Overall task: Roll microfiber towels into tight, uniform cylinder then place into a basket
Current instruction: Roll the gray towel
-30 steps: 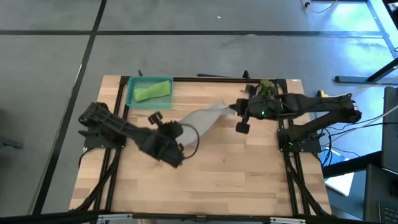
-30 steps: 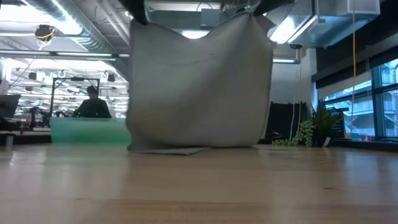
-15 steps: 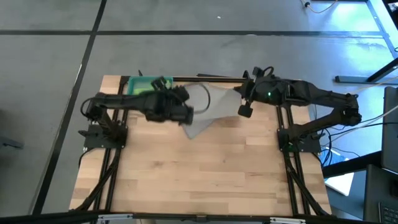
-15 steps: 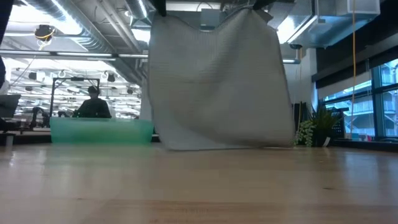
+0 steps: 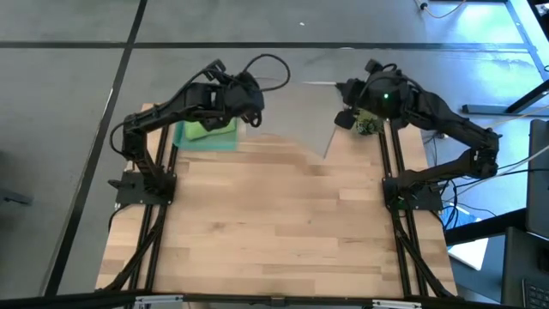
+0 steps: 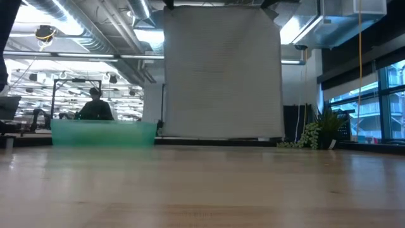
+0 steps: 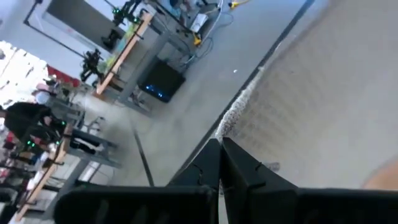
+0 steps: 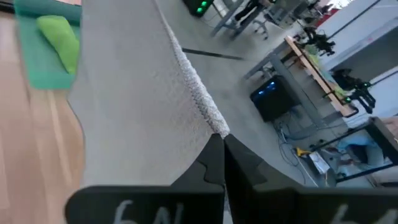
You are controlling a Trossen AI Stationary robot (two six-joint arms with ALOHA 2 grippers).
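Spreading is judged the step in hand: the grey towel (image 6: 221,69) is held stretched, hanging at upper centre, clenched by the left gripper (image 7: 219,163) and right gripper (image 8: 217,154), and next must be laid flat; the green towel (image 5: 210,129) lies in the basket (image 5: 182,139) at upper left.

The pale grey towel (image 6: 221,73) hangs spread flat like a curtain above the far edge of the desk, its top corners pinched, its lower hem level and just off the surface. The lime green towel (image 8: 60,38), rolled into a short cylinder, lies inside the translucent teal basket (image 8: 37,68) at the far left corner.
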